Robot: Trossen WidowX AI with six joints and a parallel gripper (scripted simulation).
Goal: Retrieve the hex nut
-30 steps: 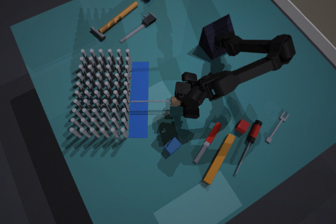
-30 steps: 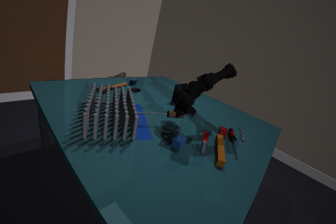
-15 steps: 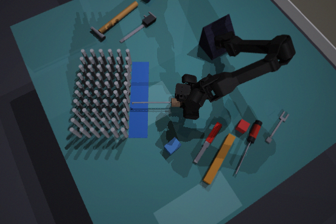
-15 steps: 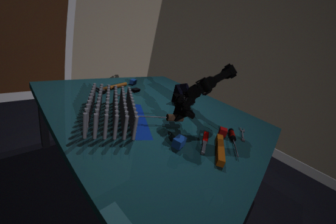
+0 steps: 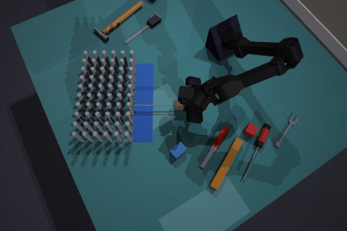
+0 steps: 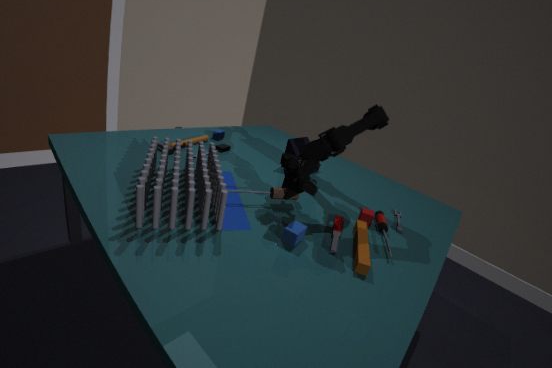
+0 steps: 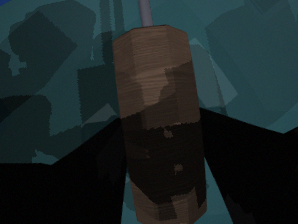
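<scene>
My gripper is shut on the brown wooden handle of a tool. Its thin metal rod points left across the blue taped strip, raised above it with its shadow to one side. The rod reaches the near edge of the standing grey spacers; its tip is hard to tell apart from them, and I cannot tell whether it touches one. The spacers stand upright in rows. The hex nut cannot be made out among them.
A hammer and a dark-headed tool lie beyond the field. A blue block, red-handled knife, orange bar, red block, screwdriver and wrench lie on the near side.
</scene>
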